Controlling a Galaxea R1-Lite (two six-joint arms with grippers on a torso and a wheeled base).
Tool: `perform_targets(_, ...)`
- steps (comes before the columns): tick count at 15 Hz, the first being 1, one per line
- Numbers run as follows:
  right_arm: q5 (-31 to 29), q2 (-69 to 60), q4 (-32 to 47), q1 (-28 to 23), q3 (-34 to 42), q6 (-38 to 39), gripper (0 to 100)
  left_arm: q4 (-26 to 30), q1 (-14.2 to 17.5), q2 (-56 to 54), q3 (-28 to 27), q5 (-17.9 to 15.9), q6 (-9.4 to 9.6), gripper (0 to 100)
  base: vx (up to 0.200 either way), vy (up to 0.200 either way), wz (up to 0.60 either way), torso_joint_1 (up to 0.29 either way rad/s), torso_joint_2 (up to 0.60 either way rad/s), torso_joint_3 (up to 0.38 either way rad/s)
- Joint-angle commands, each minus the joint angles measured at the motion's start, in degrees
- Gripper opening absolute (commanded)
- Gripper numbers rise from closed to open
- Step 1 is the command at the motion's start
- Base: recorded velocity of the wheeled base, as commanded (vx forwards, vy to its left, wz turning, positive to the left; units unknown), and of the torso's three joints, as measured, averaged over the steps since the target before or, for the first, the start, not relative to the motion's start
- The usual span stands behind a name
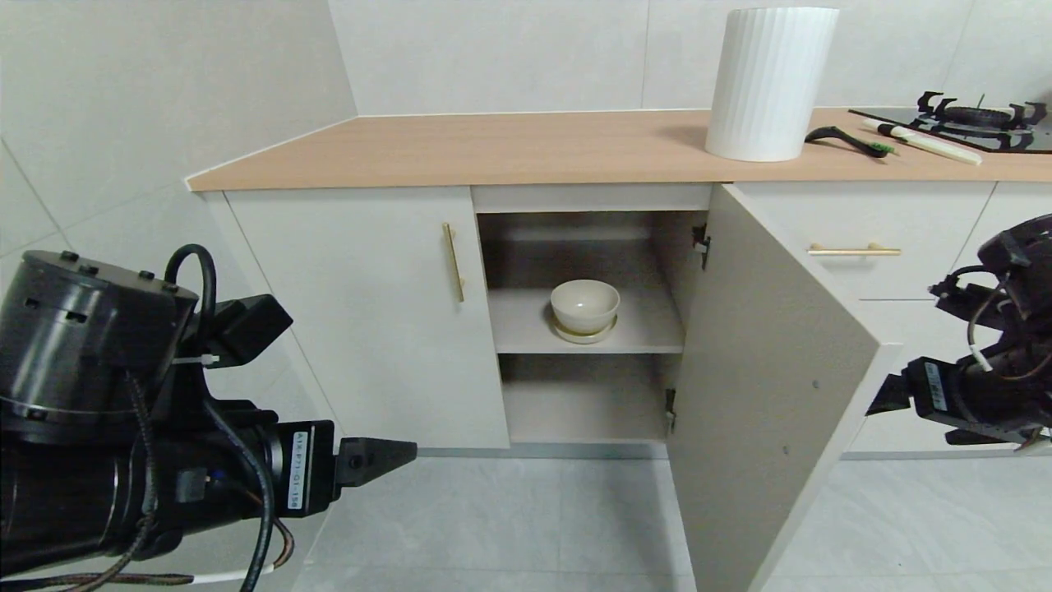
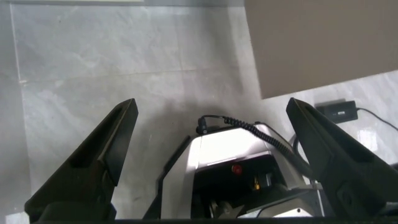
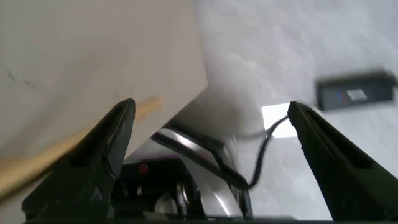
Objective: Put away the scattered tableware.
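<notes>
The cabinet shelf bears a bowl, seemingly on a saucer.

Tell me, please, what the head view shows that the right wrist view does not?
The head view adds a bowl on a small plate on the cabinet's upper shelf, and a white ribbed cylinder on the countertop. The right wrist view adds a black box on the floor and a gold handle. Both share the floor, the right gripper, open, and apparently the open cabinet door.

Bowl on plate, cabinet shelf
</notes>
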Motion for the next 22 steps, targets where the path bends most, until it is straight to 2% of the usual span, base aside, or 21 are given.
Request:
perform_targets(1,-0.01,4.67,-4.28,6.95,-0.46,0.25,100,-0.02,0.05,0.0,-0.06,0.06,-0.03,100,0.0,0.0,0.0,0.0,0.0,0.0)
perform_targets(4,-0.27,9.68,-5.86,15.38,-5.82,2.71,100,-0.89,0.05,0.44,-0.15,-0.02,-0.12,100,0.0,0.0,0.0,0.0,0.0,0.0)
perform_targets(6,-0.18,12.66,-6.65,18.72,-7.23,2.98,100,-1.07,0.05,0.53,-0.24,-0.02,-0.12,100,0.0,0.0,0.0,0.0,0.0,0.0)
perform_targets(9,-0.18,16.97,-13.86,22.86,-6.87,8.34,100,-1.07,0.05,0.53,-0.68,0.06,-0.12,100,0.0,0.0,0.0,0.0,0.0,0.0)
perform_targets(13,-0.44,19.96,-19.57,23.56,-6.96,14.84,100,-1.16,-0.04,1.76,-0.85,0.06,0.05,100,0.0,0.0,0.0,0.0,0.0,0.0)
perform_targets(21,-0.97,21.1,-21.51,23.56,-6.96,15.54,100,-1.6,-0.48,1.76,-0.59,0.24,0.14,100,0.0,0.0,0.0,0.0,0.0,0.0)
perform_targets(22,-0.88,21.28,-22.65,23.56,-6.87,16.86,100,-1.51,-0.48,1.58,-0.5,0.15,0.14,100,0.2,0.0,0.0,-0.002,0.0,0.007)
